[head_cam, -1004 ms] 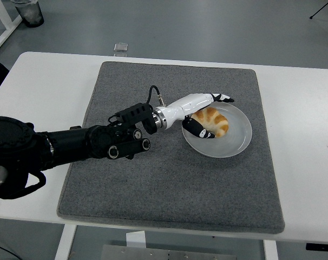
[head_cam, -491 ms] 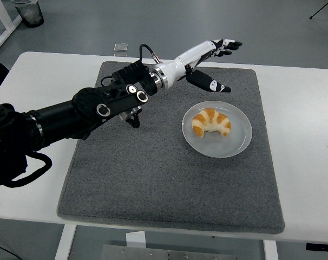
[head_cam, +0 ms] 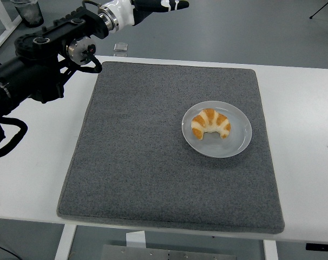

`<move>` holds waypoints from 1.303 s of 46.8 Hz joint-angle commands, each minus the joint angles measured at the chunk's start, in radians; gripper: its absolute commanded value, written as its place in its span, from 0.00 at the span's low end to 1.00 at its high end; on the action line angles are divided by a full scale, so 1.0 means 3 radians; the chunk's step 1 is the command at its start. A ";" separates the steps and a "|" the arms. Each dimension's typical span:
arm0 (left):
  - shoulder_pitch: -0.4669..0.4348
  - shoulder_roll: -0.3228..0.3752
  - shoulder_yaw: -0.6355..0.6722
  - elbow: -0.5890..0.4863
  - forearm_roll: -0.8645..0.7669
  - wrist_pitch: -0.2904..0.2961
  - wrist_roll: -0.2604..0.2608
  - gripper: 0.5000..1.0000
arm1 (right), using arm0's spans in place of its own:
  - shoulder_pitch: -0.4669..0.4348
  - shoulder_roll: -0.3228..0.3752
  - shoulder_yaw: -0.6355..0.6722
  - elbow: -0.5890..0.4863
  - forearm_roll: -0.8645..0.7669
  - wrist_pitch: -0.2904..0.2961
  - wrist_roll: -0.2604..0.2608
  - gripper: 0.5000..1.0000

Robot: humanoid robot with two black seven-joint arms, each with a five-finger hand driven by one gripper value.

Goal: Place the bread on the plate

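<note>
We find the left hand (head_cam: 153, 5) raised at the top edge of the frame, its white glossy shell and black finger segments mostly cut off, so we cannot tell how its digits are set — nothing shows in its grasp. Behind it the black arm (head_cam: 45, 51), built of jointed housings with round silver fasteners and a looped cable, runs down to the left edge. Well apart from the hand, to the right and nearer the table's front, the bread (head_cam: 210, 123) — a curved, golden-brown croissant with paler bands across its ridges — lies on the plate (head_cam: 237, 145), a round, pale grey, smooth dish. The plate sits on the right half of a square mat (head_cam: 142, 162) of coarse dark grey felt-like fabric with a stitched border, which covers most of the smooth white table (head_cam: 34, 179). We can read no label or writing anywhere.
</note>
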 commanded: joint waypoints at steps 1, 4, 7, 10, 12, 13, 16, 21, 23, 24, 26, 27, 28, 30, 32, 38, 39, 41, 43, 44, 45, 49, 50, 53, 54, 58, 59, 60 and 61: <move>0.0013 0.0003 -0.0002 0.0154 -0.0224 -0.0153 0.0001 0.98 | 0.0000 0.0000 0.0000 0.0000 0.0000 0.0004 -0.0001 0.90; 0.0049 0.0003 -0.0002 0.0252 -0.0392 -0.0230 0.0021 0.98 | 0.0000 0.0000 0.0000 0.0000 0.0000 -0.0001 -0.0001 0.90; 0.0059 0.0013 -0.0012 0.0323 -0.0571 -0.0240 0.0128 0.98 | 0.0000 0.0000 0.0000 0.0000 0.0000 -0.0001 -0.0001 0.90; 0.0080 0.0038 -0.0068 0.0390 -0.0786 -0.0240 0.0205 0.98 | 0.0000 0.0000 0.0000 0.0000 0.0000 -0.0001 -0.0001 0.90; 0.0115 0.0044 -0.0119 0.0415 -0.0899 -0.0241 0.0236 0.98 | 0.0000 0.0000 0.0000 0.0000 0.0000 0.0004 -0.0001 0.90; 0.0136 0.0044 -0.0145 0.0421 -0.0934 -0.0240 0.0246 0.98 | 0.0000 0.0000 0.0000 0.0000 0.0000 0.0004 -0.0001 0.91; 0.0172 0.0044 -0.0186 0.0421 -0.0955 -0.0240 0.0251 0.98 | 0.0000 0.0000 0.0000 0.0005 0.0000 0.0004 -0.0001 0.90; 0.0274 0.0049 -0.0262 0.0421 -0.0960 -0.0246 0.0251 0.98 | 0.0005 0.0000 0.0000 0.0000 0.0000 0.0004 -0.0001 0.90; 0.0320 0.0049 -0.0334 0.0421 -0.0960 -0.0246 0.0246 0.98 | 0.0000 0.0000 0.0000 0.0000 0.0000 0.0004 -0.0001 0.90; 0.0350 0.0049 -0.0380 0.0421 -0.0960 -0.0251 0.0241 0.98 | 0.0000 0.0000 0.0000 0.0000 0.0000 0.0004 -0.0001 0.90; 0.0412 0.0044 -0.0472 0.0421 -0.0950 -0.0256 0.0226 0.98 | 0.0005 0.0000 0.0000 0.0000 0.0000 0.0004 -0.0001 0.90; 0.0448 0.0044 -0.0513 0.0416 -0.0940 -0.0256 0.0210 0.98 | 0.0000 0.0000 0.0000 0.0000 0.0000 0.0004 -0.0001 0.91; 0.0478 0.0044 -0.0543 0.0416 -0.0930 -0.0256 0.0200 0.98 | 0.0000 0.0000 0.0000 0.0000 0.0000 0.0004 -0.0001 0.90; 0.0540 0.0044 -0.0574 0.0411 -0.0930 -0.0256 0.0195 0.98 | 0.0000 0.0000 0.0000 0.0000 0.0000 0.0004 -0.0001 0.90; 0.0581 0.0044 -0.0579 0.0405 -0.0930 -0.0256 0.0195 0.98 | 0.0000 0.0000 0.0000 0.0000 0.0000 0.0004 -0.0001 0.90; 0.0714 0.0044 -0.0636 0.0400 -0.0945 -0.0266 0.0185 0.98 | 0.0005 0.0000 0.0000 0.0000 0.0000 0.0004 -0.0001 0.90; 0.0739 0.0044 -0.0651 0.0400 -0.0945 -0.0271 0.0180 0.98 | 0.0005 0.0000 0.0000 0.0000 0.0000 0.0004 -0.0001 0.90; 0.0790 0.0044 -0.0692 0.0400 -0.0945 -0.0286 0.0154 0.98 | 0.0000 0.0000 0.0000 0.0000 0.0000 0.0004 -0.0001 0.90; 0.0831 0.0049 -0.0723 0.0405 -0.0930 -0.0286 0.0068 0.98 | 0.0000 0.0000 0.0000 0.0000 0.0000 0.0004 -0.0001 0.90; 0.0857 0.0049 -0.0723 0.0405 -0.0920 -0.0286 -0.0004 0.98 | 0.0005 0.0000 0.0000 0.0000 0.0000 0.0004 -0.0001 0.90; 0.0872 0.0054 -0.0723 0.0405 -0.0914 -0.0286 -0.0080 0.98 | 0.0000 0.0000 0.0000 0.0000 0.0000 0.0004 -0.0001 0.90; 0.0949 0.0084 -0.0697 0.0390 -0.0909 -0.0297 -0.0270 0.98 | 0.0005 0.0000 0.0000 0.0000 0.0000 0.0004 -0.0001 0.90; 0.0969 0.0095 -0.0702 0.0390 -0.0909 -0.0302 -0.0275 0.98 | 0.0005 0.0000 0.0000 0.0000 0.0000 0.0004 -0.0001 0.90; 0.1031 0.0120 -0.0728 0.0390 -0.0914 -0.0348 -0.0276 0.98 | 0.0005 0.0000 0.0000 0.0000 0.0000 0.0004 -0.0001 0.90; 0.1046 0.0120 -0.0728 0.0390 -0.0914 -0.0373 -0.0276 0.98 | 0.0005 0.0000 0.0000 0.0000 0.0000 0.0004 -0.0001 0.90; 0.1092 0.0120 -0.0733 0.0395 -0.0914 -0.0491 -0.0276 0.98 | 0.0005 0.0000 0.0000 0.0000 0.0000 0.0004 -0.0001 0.90; 0.1102 0.0120 -0.0733 0.0400 -0.0914 -0.0501 -0.0276 0.98 | 0.0005 0.0000 0.0000 0.0000 0.0000 0.0004 -0.0001 0.90; 0.1113 0.0120 -0.0728 0.0405 -0.0914 -0.0501 -0.0270 0.98 | 0.0005 0.0000 0.0000 0.0000 0.0000 0.0004 -0.0001 0.90; 0.1123 0.0120 -0.0728 0.0410 -0.0914 -0.0501 -0.0275 0.98 | 0.0005 0.0000 0.0000 0.0000 0.0000 0.0004 -0.0001 0.90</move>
